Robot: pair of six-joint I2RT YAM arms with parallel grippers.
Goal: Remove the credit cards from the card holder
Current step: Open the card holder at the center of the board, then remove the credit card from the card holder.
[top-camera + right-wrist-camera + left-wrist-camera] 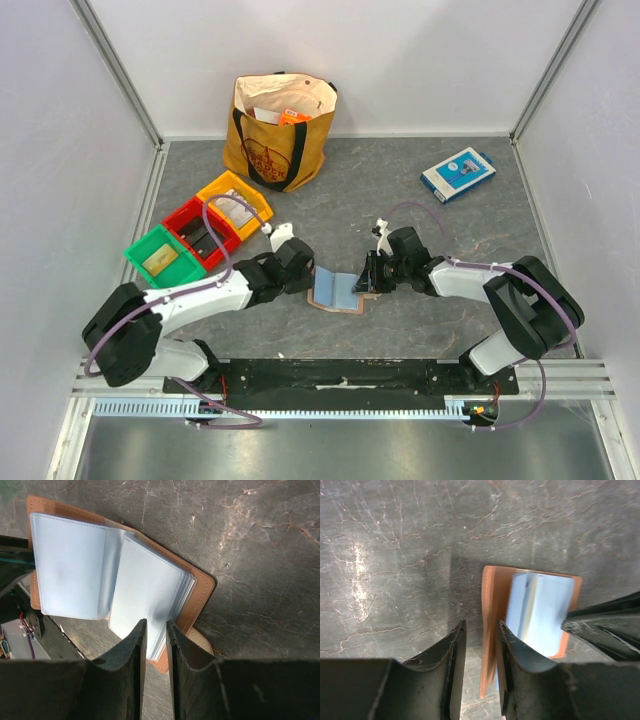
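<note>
Tan leather frames the card holder [338,288], which lies spread open on the grey table [420,215] with its pale blue sleeves [70,565] facing up. At its left edge the left gripper [480,630] has its jaws slightly parted, the cover's rim loose in the gap. At its right side the right gripper [156,626] has narrow jaws over the sleeve edges; whether they pinch is unclear. Both arms reach low and inward, elbows out. Coloured bins [203,228] sit to the holder's left, a tote bag [280,130] sits behind it, and a blue box [458,173] lies behind to its right.
</note>
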